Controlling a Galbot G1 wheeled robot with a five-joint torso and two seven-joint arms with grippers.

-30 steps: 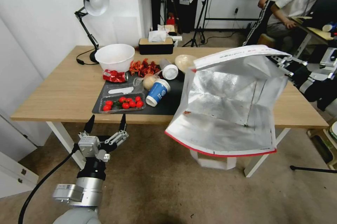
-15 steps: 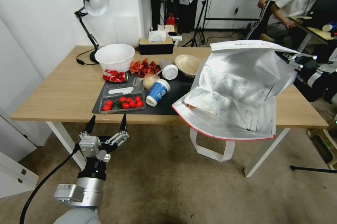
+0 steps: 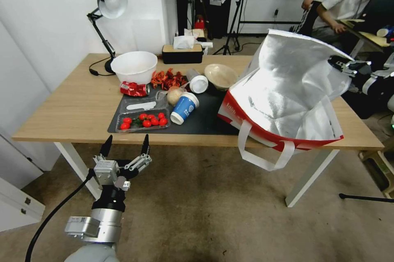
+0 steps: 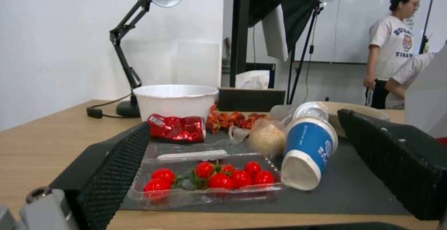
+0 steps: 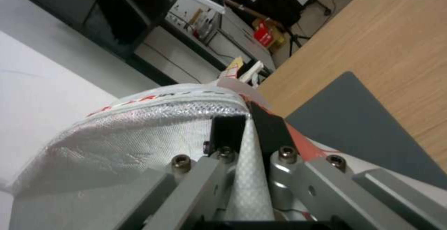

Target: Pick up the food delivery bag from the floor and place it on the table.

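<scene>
Bag: I see the food delivery bag (image 3: 287, 102) on the right part of the tabletop (image 3: 74, 106), tilted, foil mouth open toward me, its base partly over the dark grey mat (image 3: 201, 118), a white strap handle (image 3: 262, 159) hanging past the front edge.
Right end effector (image 5: 249, 132): I have it clamped on the bag's upper rim, fabric between the pads.
Left end effector (image 3: 125, 145): I see it spread wide and holding nothing, low before the tabletop's front edge, above the floor (image 3: 205, 221).

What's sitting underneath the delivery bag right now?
The food delivery bag, clamped by the right pincer, sits over the table edge and the dark mat corner. Whatever lies directly beneath it is covered.
</scene>
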